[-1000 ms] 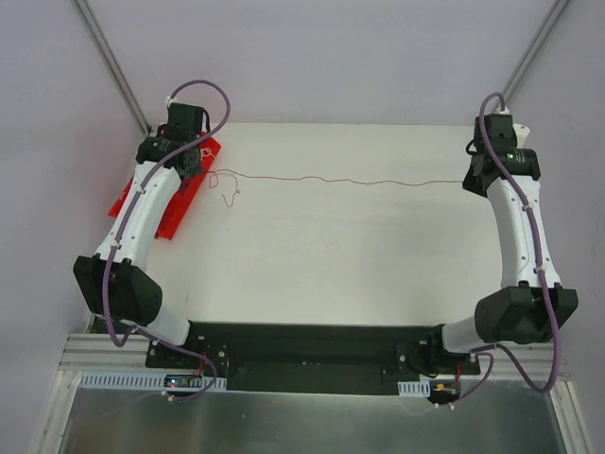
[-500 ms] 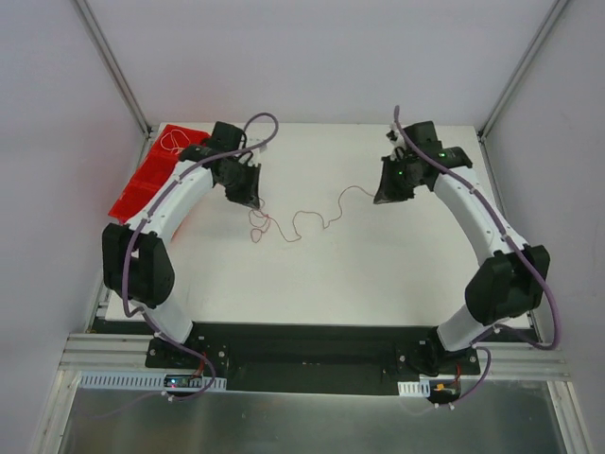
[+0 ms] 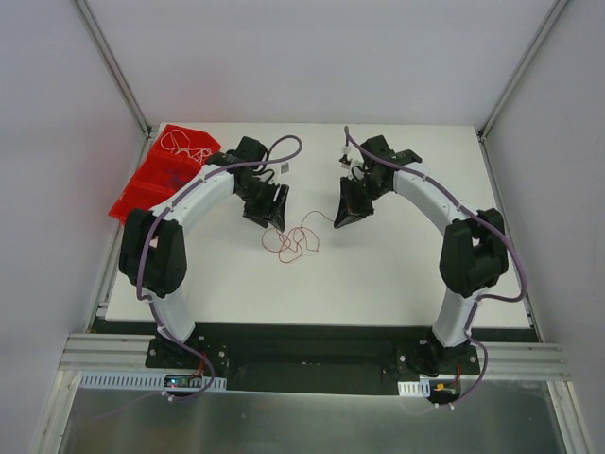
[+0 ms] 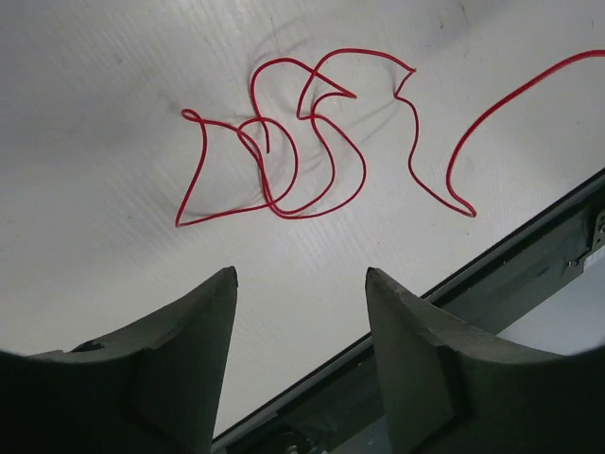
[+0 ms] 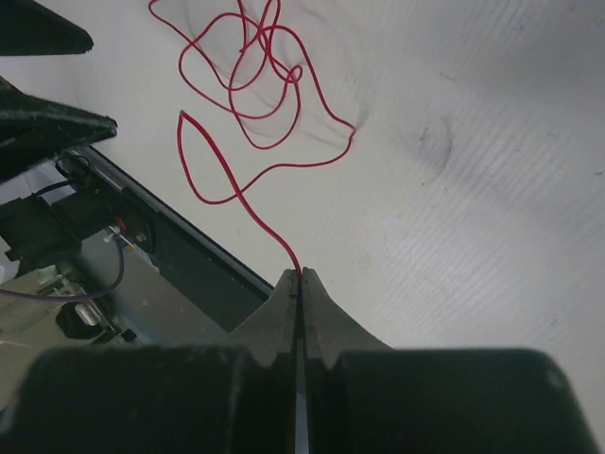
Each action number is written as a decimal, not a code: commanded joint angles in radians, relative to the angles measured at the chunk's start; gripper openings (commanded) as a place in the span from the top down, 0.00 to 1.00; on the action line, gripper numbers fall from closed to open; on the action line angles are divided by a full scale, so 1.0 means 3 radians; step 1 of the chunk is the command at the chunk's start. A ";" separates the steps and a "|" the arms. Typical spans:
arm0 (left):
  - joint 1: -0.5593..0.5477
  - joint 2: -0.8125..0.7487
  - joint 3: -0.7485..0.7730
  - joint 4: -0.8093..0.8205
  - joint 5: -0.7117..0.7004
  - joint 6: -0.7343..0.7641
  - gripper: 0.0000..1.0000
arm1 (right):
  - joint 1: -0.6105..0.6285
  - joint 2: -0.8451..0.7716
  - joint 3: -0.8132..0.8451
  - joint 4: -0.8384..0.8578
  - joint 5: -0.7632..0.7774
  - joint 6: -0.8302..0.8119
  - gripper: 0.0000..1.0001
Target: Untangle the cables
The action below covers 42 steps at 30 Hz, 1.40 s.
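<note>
Your right gripper (image 5: pixel 301 276) is pinched tight on one end of the red cable (image 4: pixel 267 194). Your left gripper (image 4: pixel 301 284) hangs just above the loops, jaws apart and empty. That cable lies heaped on the table (image 3: pixel 397 274) at the middle of the top view, between both grippers. I'd take a free strand at the heap's edge, not a crossing, then draw apart slowly and low. Both arms bend inward, wrists tipped down, facing each other.
</note>
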 commanded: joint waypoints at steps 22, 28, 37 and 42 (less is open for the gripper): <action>-0.0038 0.0150 -0.0082 0.0316 -0.0338 -0.0342 0.10 | -0.0189 0.0412 0.0502 -0.0468 -0.0029 0.0242 0.39; -0.0176 0.0641 0.0195 0.0111 -0.0594 -0.0296 0.09 | -0.0471 -0.0013 -0.0102 -0.0228 -0.0004 0.0283 0.39; -0.0335 0.0867 0.0216 -0.0042 -0.0379 -0.0347 0.66 | -0.0527 -0.0289 -0.0517 -0.0038 -0.0004 0.0319 0.40; -0.0284 0.0505 0.0210 -0.0037 -0.0746 -0.0275 1.00 | -0.0522 -0.0264 -0.0522 -0.0013 -0.0014 0.0324 0.41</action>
